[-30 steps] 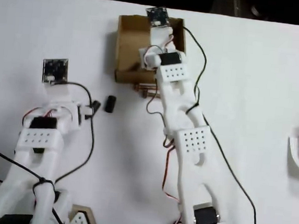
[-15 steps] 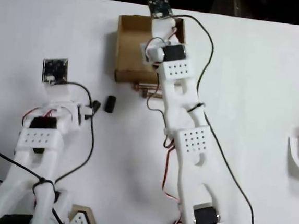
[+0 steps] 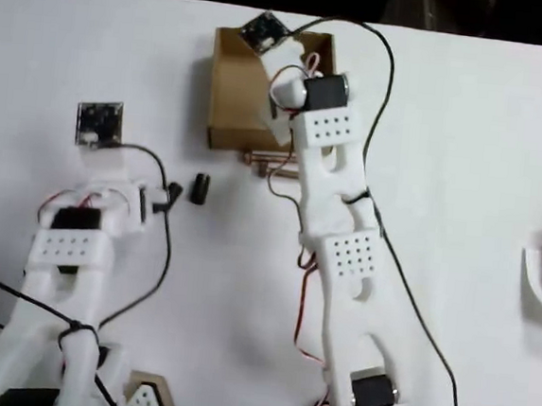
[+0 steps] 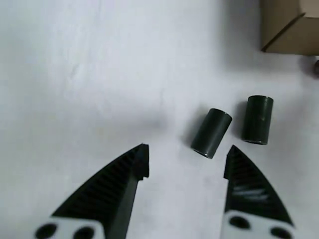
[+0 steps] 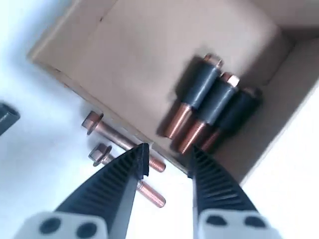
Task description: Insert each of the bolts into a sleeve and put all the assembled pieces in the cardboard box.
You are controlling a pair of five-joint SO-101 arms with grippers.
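Left claw (image 4: 188, 149) wide apart, empty | right claw (image 5: 168, 148) slightly apart, empty, over cardboard box (image 5: 139, 50)

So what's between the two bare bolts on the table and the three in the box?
The box's cardboard wall. In the right wrist view the bare bolts lie outside it, the sleeved bolts inside.

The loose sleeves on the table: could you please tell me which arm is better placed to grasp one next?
Left, probably: the left gripper, open, hangs just short of the nearer sleeve, the second sleeve beside it. The right gripper is over the wall of the cardboard box, nearer the loose bolts.
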